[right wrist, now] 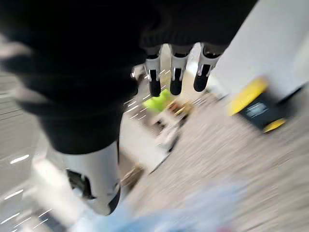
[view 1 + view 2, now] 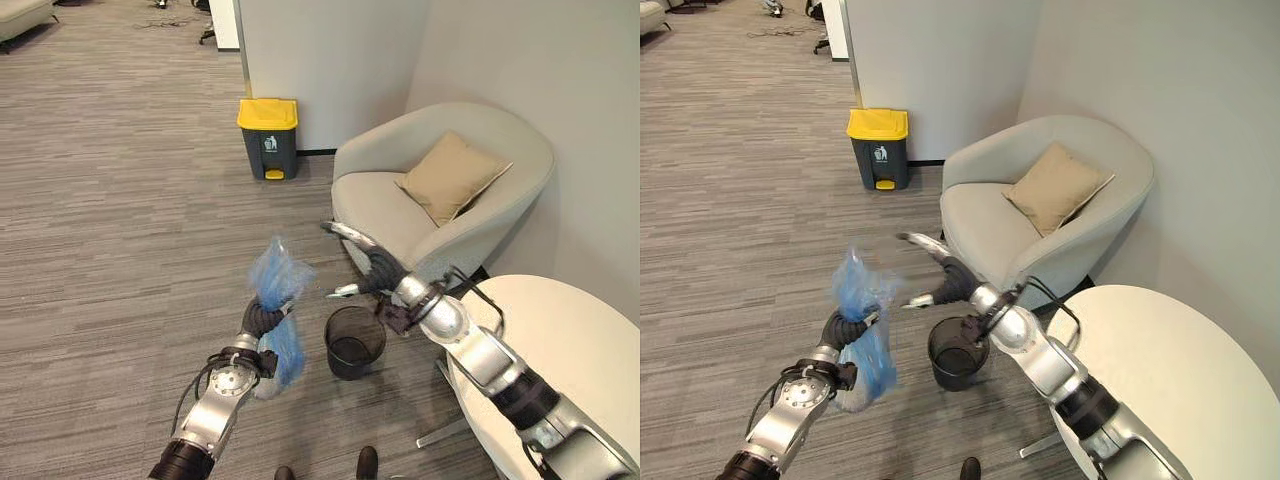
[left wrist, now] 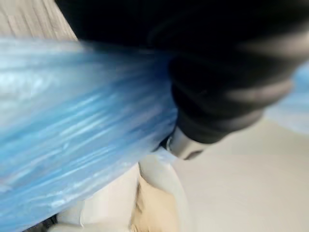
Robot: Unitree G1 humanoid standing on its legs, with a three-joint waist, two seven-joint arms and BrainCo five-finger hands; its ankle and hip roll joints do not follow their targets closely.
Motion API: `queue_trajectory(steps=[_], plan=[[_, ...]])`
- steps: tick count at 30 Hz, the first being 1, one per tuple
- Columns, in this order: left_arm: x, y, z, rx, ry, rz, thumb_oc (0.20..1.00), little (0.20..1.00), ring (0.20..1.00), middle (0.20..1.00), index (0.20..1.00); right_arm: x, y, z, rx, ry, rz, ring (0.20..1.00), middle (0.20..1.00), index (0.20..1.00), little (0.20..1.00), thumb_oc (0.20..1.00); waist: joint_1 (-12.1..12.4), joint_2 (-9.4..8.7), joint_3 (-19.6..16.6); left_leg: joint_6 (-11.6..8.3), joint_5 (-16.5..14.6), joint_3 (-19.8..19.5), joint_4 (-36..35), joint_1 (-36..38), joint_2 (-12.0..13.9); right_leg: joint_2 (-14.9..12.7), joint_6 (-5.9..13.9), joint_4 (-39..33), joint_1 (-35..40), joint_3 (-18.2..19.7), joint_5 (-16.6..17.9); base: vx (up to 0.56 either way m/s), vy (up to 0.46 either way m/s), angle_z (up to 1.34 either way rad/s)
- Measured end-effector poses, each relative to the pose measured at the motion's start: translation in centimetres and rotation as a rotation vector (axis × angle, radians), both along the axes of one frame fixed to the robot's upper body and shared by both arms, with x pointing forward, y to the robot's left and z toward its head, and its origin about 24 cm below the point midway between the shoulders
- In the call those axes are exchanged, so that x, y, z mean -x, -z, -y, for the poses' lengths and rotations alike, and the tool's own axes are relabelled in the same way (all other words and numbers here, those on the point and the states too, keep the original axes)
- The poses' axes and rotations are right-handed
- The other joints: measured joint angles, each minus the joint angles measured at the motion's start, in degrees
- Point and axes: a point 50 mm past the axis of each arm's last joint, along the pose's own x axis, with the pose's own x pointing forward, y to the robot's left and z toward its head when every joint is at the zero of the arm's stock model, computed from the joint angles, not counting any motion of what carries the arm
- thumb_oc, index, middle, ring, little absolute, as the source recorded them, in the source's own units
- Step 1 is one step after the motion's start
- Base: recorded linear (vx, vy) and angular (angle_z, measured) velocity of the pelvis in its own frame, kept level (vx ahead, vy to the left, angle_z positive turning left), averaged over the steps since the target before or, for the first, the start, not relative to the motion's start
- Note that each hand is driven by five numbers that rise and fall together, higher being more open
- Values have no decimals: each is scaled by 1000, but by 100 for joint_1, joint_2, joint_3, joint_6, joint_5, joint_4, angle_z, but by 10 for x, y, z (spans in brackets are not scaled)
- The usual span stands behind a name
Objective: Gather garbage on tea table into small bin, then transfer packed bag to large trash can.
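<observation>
Grey carpet (image 2: 110, 200) covers the room, with an armchair (image 2: 440, 200) against the wall at two o'clock and a round desk (image 2: 570, 350) at four o'clock. At eleven o'clock, well apart across the floor, a yellow-lidded can (image 2: 268, 138) is seen beside the wall corner.

A blue bag (image 2: 278, 310) is held up off the floor by the left robot hand (image 2: 262, 320), whose fingers are judged to be curled round its gathered neck; the top flares above the grip and the filled part hangs below. In the left wrist view the bag (image 3: 72, 121) is pressed close against the hand's cover.

A small black bin (image 2: 354, 342) stands on the carpet just beside the bag, between it and the desk, and looks unlined. The right robot hand (image 2: 365, 262) is held above the bin with fingers straight and spread, gripping nothing.

The gathering step is judged complete, with the desk bare and the bag lifted out; the transfer is in hand. For the next move, the bag must be carried across the floor to the can, whose lid is shut and will need opening before release.
</observation>
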Motion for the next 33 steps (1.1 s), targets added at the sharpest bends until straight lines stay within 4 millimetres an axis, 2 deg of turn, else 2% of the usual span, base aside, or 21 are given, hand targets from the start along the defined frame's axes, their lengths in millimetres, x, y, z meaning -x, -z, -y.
queue_trajectory(steps=[2,3,4,7,8,9,12,13,14,17,19,25,29,30,31,32,33], plan=[[16,10,-19,-7,-72,-48,200,200,200,200,200,11,24,40,47,150,-75,1000,1000,1000,1000,1000,-4,41,6,3,1,-5,0,0,0,3,0,-4,3,-5,-2,23,-38,0],[19,12,-21,-12,-76,-60,200,200,200,200,200,15,30,45,51,168,-98,1000,1000,1000,1000,1000,-20,58,8,3,1,-2,0,2,1,5,0,-4,1,-2,-2,24,-38,2],[23,18,-21,15,-80,-83,200,200,200,200,200,23,44,59,-15,237,-160,1000,1000,1000,1000,1000,-54,72,-2,3,0,-16,0,4,5,5,7,-4,11,-15,-11,14,-27,3],[34,32,-30,75,-147,-153,200,200,200,200,200,33,79,79,-99,374,-346,1000,1000,1000,1000,1000,-108,133,7,-21,-41,-25,-19,4,-3,-3,15,-4,17,-25,-15,1,-7,2],[38,38,-37,86,-163,-183,200,200,200,200,200,43,101,91,-121,428,-451,1000,1000,1000,1000,1000,-113,142,5,-19,-45,-23,-37,-19,0,-4,21,-4,-8,-25,-10,5,-31,-1],[42,40,-42,85,-179,-196,200,200,200,200,200,52,114,98,-111,459,-520,1000,1000,1000,1000,1000,-121,147,6,-15,-51,-24,-38,-33,1,-2,21,-4,-21,-26,-10,1,-33,1],[47,44,-49,89,-188,-223,200,200,200,200,200,68,133,110,-110,510,-611,1000,1000,1000,1000,1000,-122,167,6,16,-69,-52,-38,-75,10,-1,23,-5,-51,-54,-9,0,-36,4],[56,49,-57,88,-212,-253,200,200,200,200,200,78,144,119,-92,544,-670,1000,1000,1000,1000,1000,-129,180,4,15,-70,-55,-38,-74,16,4,20,-6,-49,-56,-11,2,-49,1],[57,49,-57,87,-212,-254,200,200,200,200,200,78,145,119,-92,545,-671,1000,1000,1000,1000,1000,-129,180,4,15,-70,-55,-38,-74,16,4,19,-7,-49,-56,-12,-4,-51,3],[74,60,-64,90,-230,-322,200,200,200,200,200,88,157,127,-67,581,-736,1000,1000,1000,1000,1000,-118,196,17,8,-76,-80,-38,-106,30,12,12,-8,-46,-80,-18,-2,-26,3],[92,70,-68,92,-248,-386,200,200,200,200,200,96,163,134,-60,610,-770,1000,1000,1000,1000,1000,-96,229,46,7,-76,-95,-38,-130,36,17,11,-5,-54,-91,-20,-26,-70,3],[110,87,-71,99,-276,-486,200,200,200,200,200,103,172,143,4,647,-801,1000,1000,1000,1000,1000,-42,297,168,5,-74,-348,90,-357,54,30,-26,-4,-114,-275,-77,-53,-50,19],[108,90,-69,113,-282,-494,200,200,200,200,200,99,169,144,6,661,-776,1000,1000,1000,1000,1000,58,379,474,-9,-70,-538,272,-566,77,43,-52,-3,-131,-447,-96,-85,-9,27],[106,89,-67,129,-285,-486,200,200,200,200,200,97,168,144,4,665,-766,1000,1000,1000,1000,1000,63,417,555,-85,-21,-596,375,-679,82,35,-46,-1,-135,-566,-97,-89,11,51],[101,88,-66,136,-282,-473,200,200,200,200,200,95,167,145,2,675,-754,1000,1000,1000,1000,1000,60,441,653,-103,-38,-698,477,-786,86,27,-50,-3,-145,-686,-103,-97,33,54],[92,85,-64,139,-273,-450,200,200,200,200,200,91,165,146,-1,684,-740,1000,1000,1000,1000,1000,120,444,737,-85,-106,-715,534,-916,110,41,-150,32,-231,-733,-173,-91,32,45],[90,84,-64,138,-271,-445,200,200,200,200,200,89,164,147,-3,692,-731,1000,1000,1000,1000,1000,158,465,790,-89,-118,-643,560,-989,148,30,-136,53,-251,-832,-162,-68,45,47]])
